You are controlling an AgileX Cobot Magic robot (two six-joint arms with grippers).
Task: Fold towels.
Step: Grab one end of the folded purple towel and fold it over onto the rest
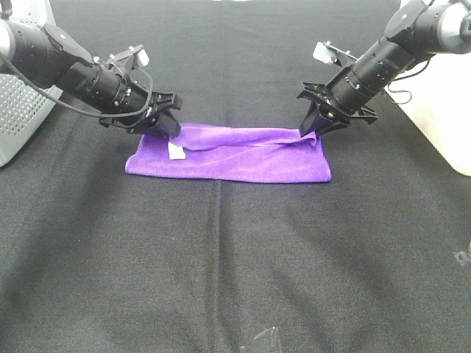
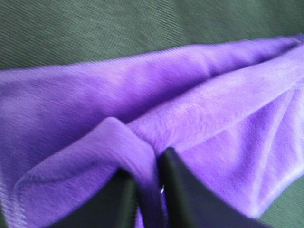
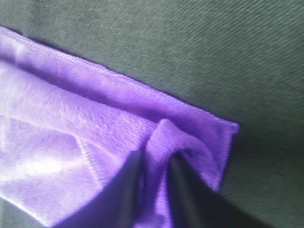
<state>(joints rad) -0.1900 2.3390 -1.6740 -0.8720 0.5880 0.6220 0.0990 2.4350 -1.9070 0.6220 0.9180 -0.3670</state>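
Observation:
The purple towel (image 1: 235, 154) lies on the black table as a long folded strip, with its white tag (image 1: 176, 151) near the left end. My left gripper (image 1: 166, 131) is shut on the towel's far left corner; the left wrist view shows the cloth (image 2: 180, 114) pinched between the black fingers (image 2: 190, 199). My right gripper (image 1: 307, 130) is shut on the far right corner; the right wrist view shows the cloth (image 3: 95, 123) bunched between its fingers (image 3: 190, 194). Both held corners sit just above the strip.
The black cloth-covered table (image 1: 235, 265) spreads around the towel. A grey perforated basket (image 1: 18, 110) stands at the left edge. A white box (image 1: 445, 103) stands at the right edge. Small clear pieces lie at the front edge (image 1: 261, 342).

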